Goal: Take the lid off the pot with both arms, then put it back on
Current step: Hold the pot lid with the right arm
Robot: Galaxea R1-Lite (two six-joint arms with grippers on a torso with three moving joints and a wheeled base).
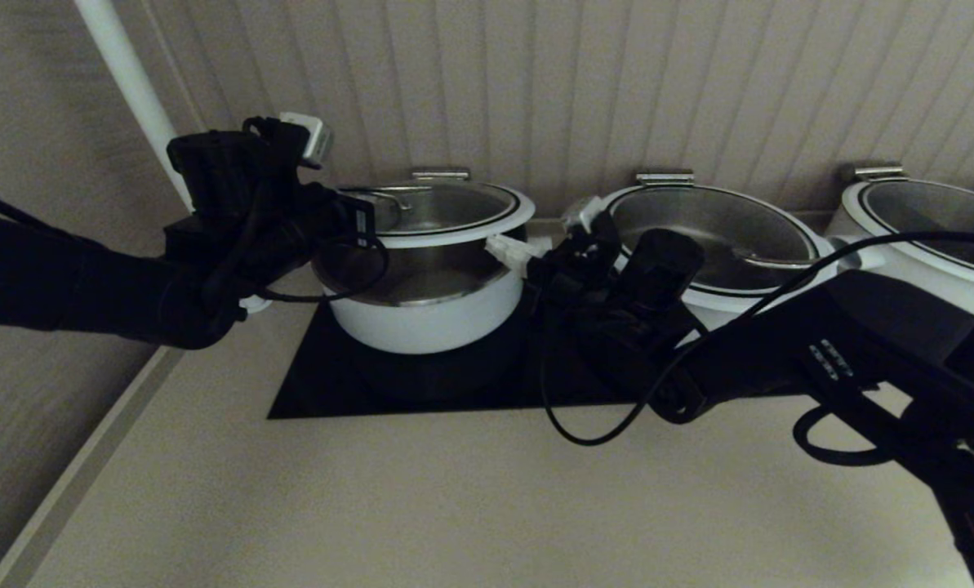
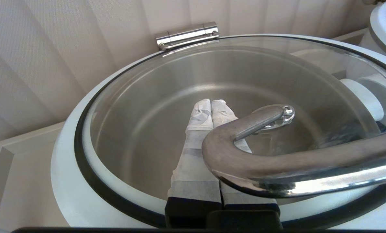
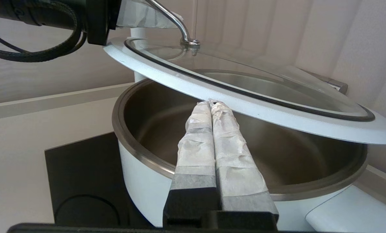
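Note:
The lid (image 1: 446,214), glass with a broad white rim, hangs tilted above the pot (image 1: 421,318), raised at the front, low at the back by the steel hinge bracket (image 1: 440,173). My left gripper (image 1: 368,214) is shut, its taped fingers (image 2: 199,129) passed under the lid's wire handle (image 2: 244,155), which rests across them. My right gripper (image 1: 507,247) is shut, its fingertips (image 3: 211,103) touching the underside of the lid's white rim (image 3: 277,116). The pot's steel inner bowl (image 3: 141,129) looks empty.
The pot stands on a black hob plate (image 1: 421,384) on a beige counter. Two wider white pots with lids (image 1: 715,237) (image 1: 927,220) stand to the right, the nearer just behind my right arm. A ribbed wall is close behind; a white pole (image 1: 127,82) stands back left.

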